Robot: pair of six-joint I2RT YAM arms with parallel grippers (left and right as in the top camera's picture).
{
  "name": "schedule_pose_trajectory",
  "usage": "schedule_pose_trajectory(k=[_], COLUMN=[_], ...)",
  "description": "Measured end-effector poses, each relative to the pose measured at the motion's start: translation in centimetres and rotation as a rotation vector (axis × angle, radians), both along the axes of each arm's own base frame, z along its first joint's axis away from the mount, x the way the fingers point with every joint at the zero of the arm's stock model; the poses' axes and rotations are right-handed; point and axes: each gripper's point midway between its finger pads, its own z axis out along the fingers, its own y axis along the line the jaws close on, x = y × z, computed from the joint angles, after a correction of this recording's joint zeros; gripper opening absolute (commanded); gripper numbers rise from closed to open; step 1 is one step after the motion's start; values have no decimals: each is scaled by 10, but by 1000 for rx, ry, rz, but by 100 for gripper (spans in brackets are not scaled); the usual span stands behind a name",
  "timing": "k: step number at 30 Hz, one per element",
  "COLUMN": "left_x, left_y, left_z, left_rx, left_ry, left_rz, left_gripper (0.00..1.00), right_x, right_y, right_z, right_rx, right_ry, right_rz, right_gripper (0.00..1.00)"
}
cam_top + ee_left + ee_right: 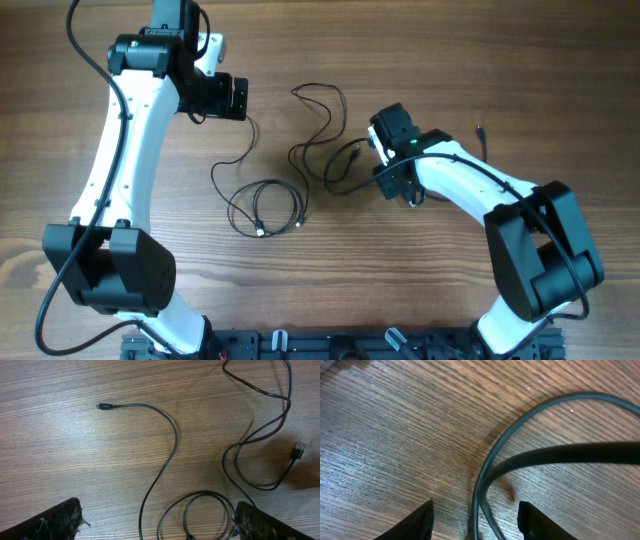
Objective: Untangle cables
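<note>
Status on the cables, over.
Left gripper open, clear of the cables. Right gripper open, two strands between its jaws. Loops crossing mid-table. No obstruction seen.

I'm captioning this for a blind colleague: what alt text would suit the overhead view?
Thin black cables lie in loose, overlapping loops on a wooden table. The open left gripper hovers at their upper left; the right gripper, also open, sits over the loops on the right side.
</note>
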Motion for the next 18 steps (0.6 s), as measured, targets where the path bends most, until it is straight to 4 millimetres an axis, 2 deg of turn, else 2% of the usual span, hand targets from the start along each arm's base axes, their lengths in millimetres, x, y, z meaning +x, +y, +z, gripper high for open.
schedule_pose_trajectory(k=[4, 5, 6, 12, 16, 17, 18], left_x=[0, 0, 0, 0, 0, 0, 0], left_y=[0, 0, 0, 0, 0, 0, 0], left_z=[0, 0, 0, 0, 0, 0, 0], left_rx=[0, 0, 0, 0, 0, 0, 0], left_ry=[0, 0, 0, 0, 0, 0, 0], left_rz=[0, 0, 0, 0, 0, 0, 0], left_gripper=[100, 100, 100, 100, 100, 100, 100], right_x=[0, -1, -2, -6, -24, -21, -7], right_y=[0, 1, 2, 3, 3, 5, 8], right_z=[-3, -3, -4, -4, 2, 9, 22], right_rx=[55, 88, 110, 171, 180, 187, 209], right_ry=[15, 22, 28, 61, 161, 157, 114], right_rz=[16, 32, 37, 51, 45, 43, 38], right_gripper=[33, 23, 4, 4, 4, 4, 4])
